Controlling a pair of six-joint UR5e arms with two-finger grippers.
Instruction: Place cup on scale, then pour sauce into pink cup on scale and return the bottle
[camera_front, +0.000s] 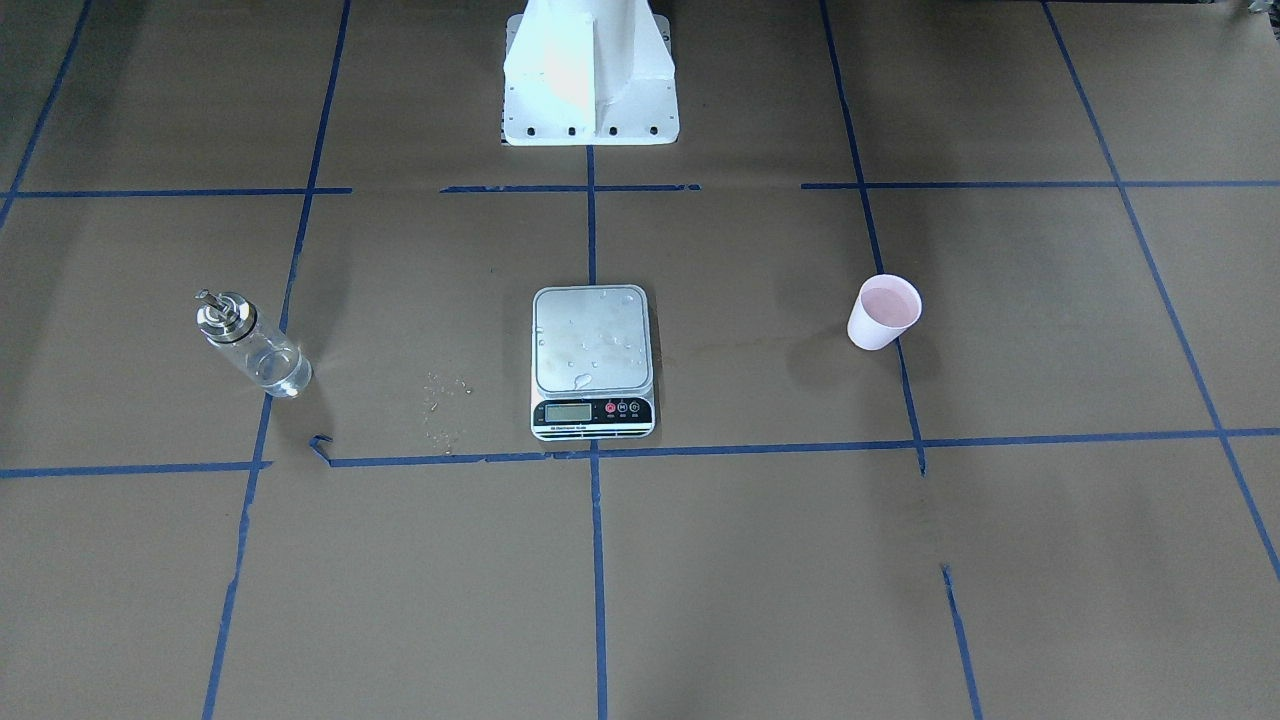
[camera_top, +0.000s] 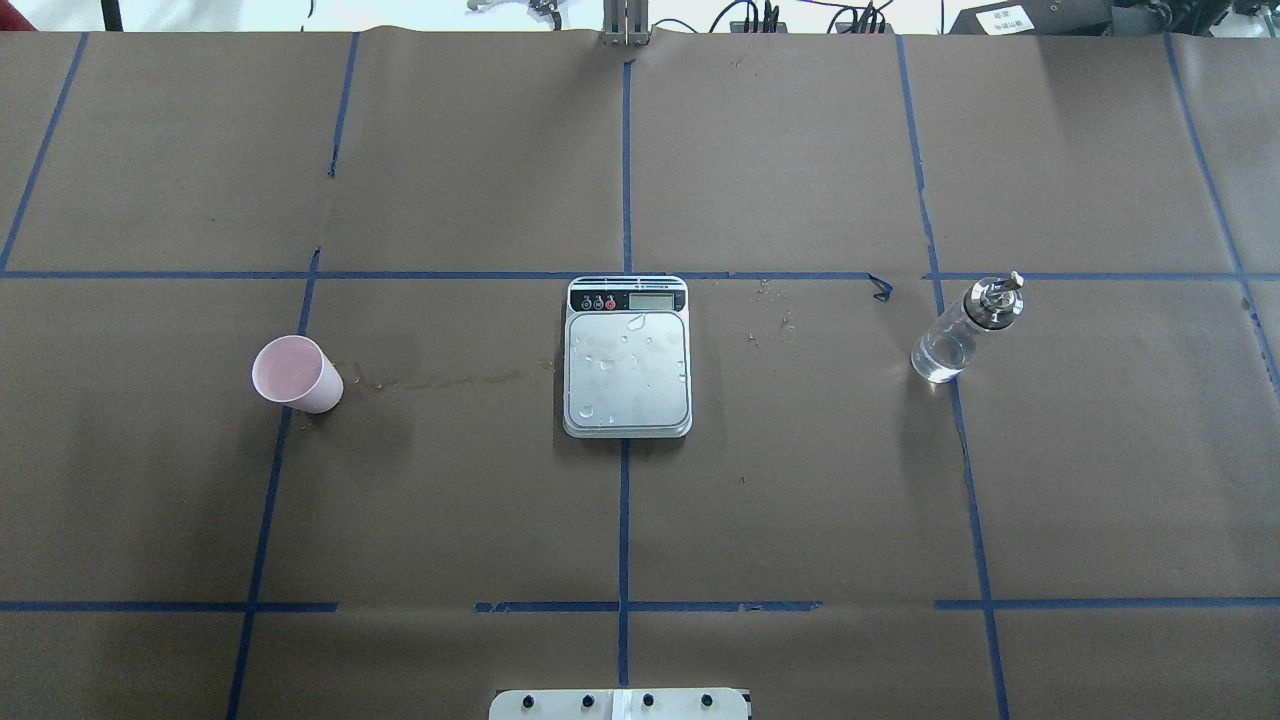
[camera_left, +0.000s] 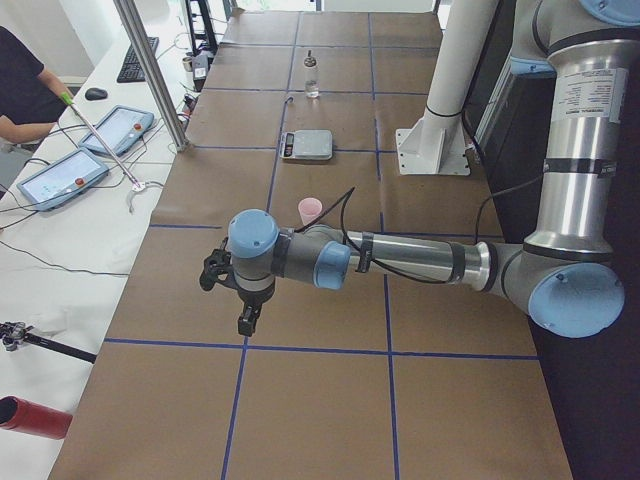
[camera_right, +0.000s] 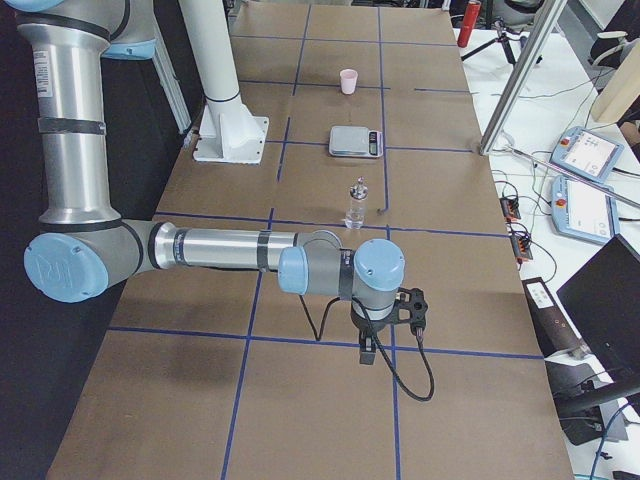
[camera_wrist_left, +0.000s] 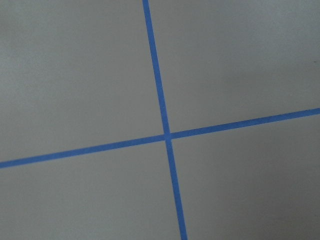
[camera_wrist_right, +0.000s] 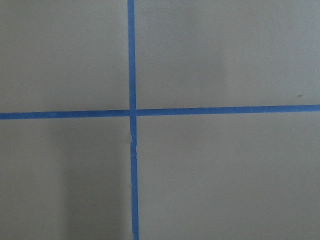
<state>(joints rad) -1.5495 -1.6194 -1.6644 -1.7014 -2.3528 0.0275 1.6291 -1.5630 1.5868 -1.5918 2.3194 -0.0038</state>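
wet scale (camera_front: 590, 340), cup (camera_front: 884, 315) and bottle (camera_front: 255, 350) flanking, well apart

The brown, blue-taped table (camera_top: 800, 500) carries the cup (camera_top: 296, 373), scale (camera_top: 627, 370) and bottle (camera_top: 960, 335), well apart.

Brown paper (camera_top: 450, 150), blue tape grid (camera_top: 626, 200); tablet (camera_left: 62, 178), keyboard (camera_left: 138, 60), mouse (camera_left: 96, 94) on side bench (camera_left: 60, 240).

I see soft, even light here. The cup (camera_front: 884, 313) throws a faint shadow. The white robot base (camera_front: 590, 70) glows too bright.
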